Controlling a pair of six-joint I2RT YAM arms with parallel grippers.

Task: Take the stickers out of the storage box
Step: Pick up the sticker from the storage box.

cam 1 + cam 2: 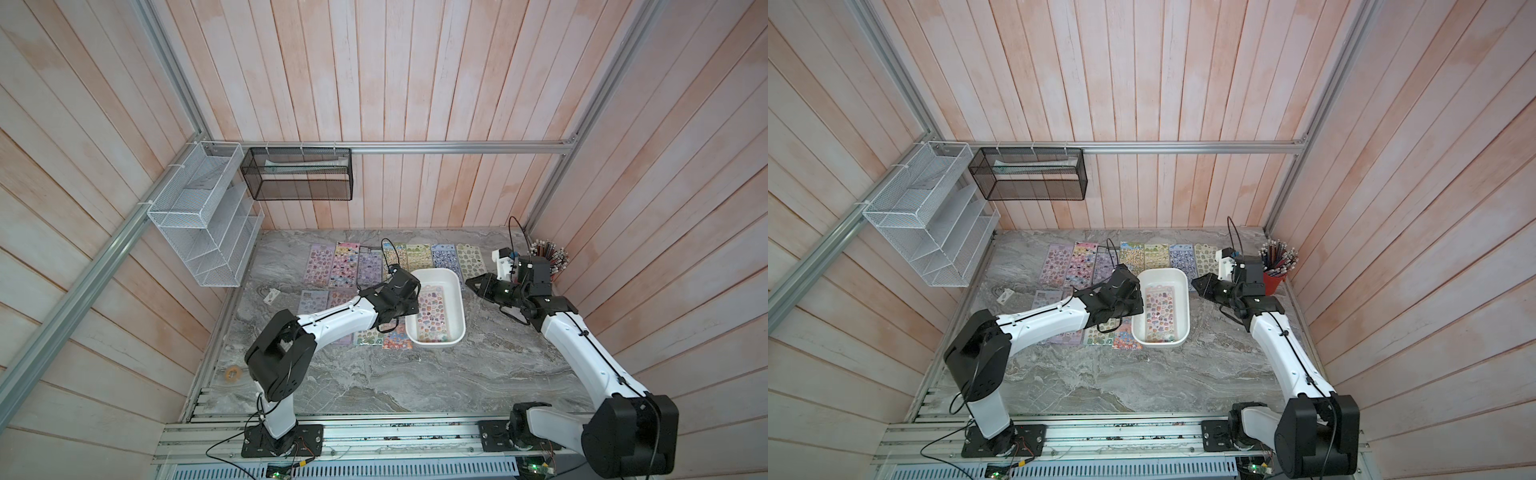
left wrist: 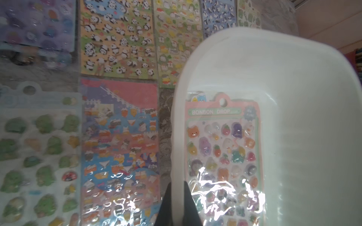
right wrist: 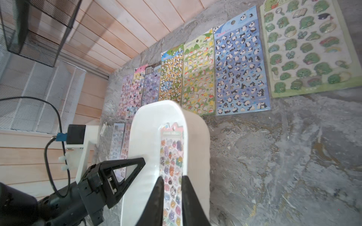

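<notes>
Closed left pincer (image 2: 177,183) gripping storage box (image 2: 293,78) rim, right pincer (image 3: 172,177) slightly parted nearby

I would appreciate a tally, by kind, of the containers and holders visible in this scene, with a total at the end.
storage box: 1
white wire rack: 1
black mesh basket: 1
red pencil cup: 1
Total: 4
</notes>
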